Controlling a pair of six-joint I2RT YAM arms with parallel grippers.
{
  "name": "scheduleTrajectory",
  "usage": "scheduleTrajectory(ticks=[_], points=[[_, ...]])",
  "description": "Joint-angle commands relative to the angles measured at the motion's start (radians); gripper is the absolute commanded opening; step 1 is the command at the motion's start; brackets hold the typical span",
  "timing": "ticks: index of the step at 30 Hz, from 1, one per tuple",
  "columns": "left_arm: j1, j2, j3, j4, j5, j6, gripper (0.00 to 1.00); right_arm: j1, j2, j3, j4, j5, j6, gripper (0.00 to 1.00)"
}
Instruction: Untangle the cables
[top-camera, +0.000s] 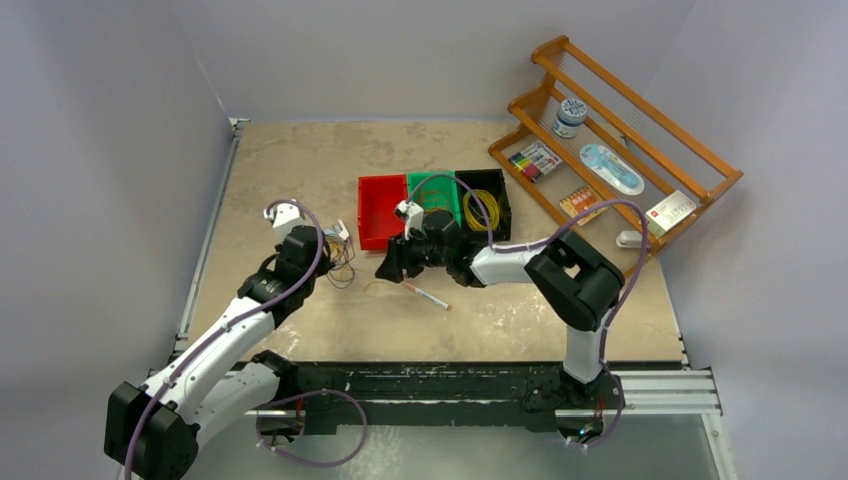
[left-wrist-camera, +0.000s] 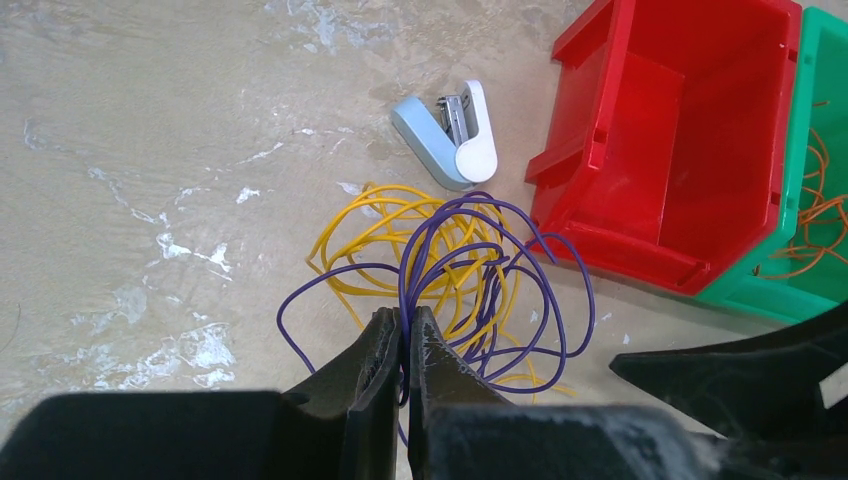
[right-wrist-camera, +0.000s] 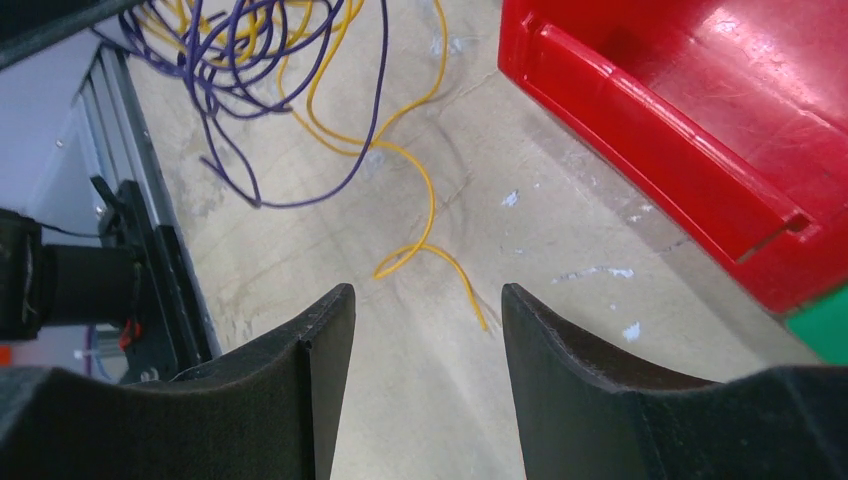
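Observation:
A tangle of cables (left-wrist-camera: 470, 270) hangs from my left gripper over the table left of the red bin: purple loops wound through yellow ones. It shows small in the top view (top-camera: 340, 262) and at the upper left of the right wrist view (right-wrist-camera: 250, 60). My left gripper (left-wrist-camera: 404, 325) is shut on strands of the purple cable at the tangle's near side. My right gripper (right-wrist-camera: 425, 300) is open and empty, low over the table, with the free end of the yellow cable (right-wrist-camera: 430, 240) just beyond its fingertips. In the top view the right gripper (top-camera: 392, 268) sits right of the tangle.
A red bin (top-camera: 381, 211), a green bin (top-camera: 432, 198) holding orange wire and a black bin (top-camera: 482, 205) holding a yellow coil stand in a row. A small stapler (left-wrist-camera: 452, 135) lies beside the tangle. A pen (top-camera: 425, 294) lies on the table. A wooden rack (top-camera: 610, 150) stands at the back right.

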Motion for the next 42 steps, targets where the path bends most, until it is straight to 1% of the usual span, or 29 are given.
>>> scheduleTrajectory(ticks=[1,9,14,22,26,29,31,35,38,39,42], points=[[0.006,-0.015,0.036,0.025,-0.021,-0.002,0.0,0.008,0.039,0.085,0.104,-0.035,0.139,0.58],[0.006,-0.015,0.029,0.033,-0.016,-0.004,0.0,0.035,0.107,0.101,0.121,-0.01,0.194,0.58],[0.006,-0.018,0.026,0.038,-0.017,-0.007,0.0,0.055,0.135,0.123,0.1,0.009,0.185,0.57],[0.006,-0.017,0.023,0.043,-0.015,-0.008,0.0,0.065,0.174,0.151,0.073,0.022,0.176,0.52],[0.005,-0.021,0.021,0.045,-0.015,-0.008,0.0,0.065,0.195,0.162,0.082,0.036,0.176,0.47],[0.006,-0.022,0.02,0.041,-0.015,-0.008,0.0,0.064,0.205,0.159,0.092,0.061,0.175,0.42],[0.006,-0.027,0.02,0.039,-0.019,-0.007,0.0,0.065,0.21,0.155,0.102,0.075,0.174,0.36],[0.006,-0.037,0.016,0.031,-0.031,-0.005,0.0,0.065,0.184,0.117,0.118,0.1,0.161,0.16],[0.006,-0.039,0.007,0.034,-0.041,-0.01,0.0,0.064,0.12,0.071,0.143,0.123,0.158,0.02],[0.005,-0.039,0.002,0.039,-0.041,-0.013,0.0,0.064,0.095,0.058,0.145,0.144,0.147,0.0],[0.005,-0.041,-0.024,0.053,-0.05,-0.024,0.0,0.062,0.016,0.033,0.117,0.219,0.105,0.0]])
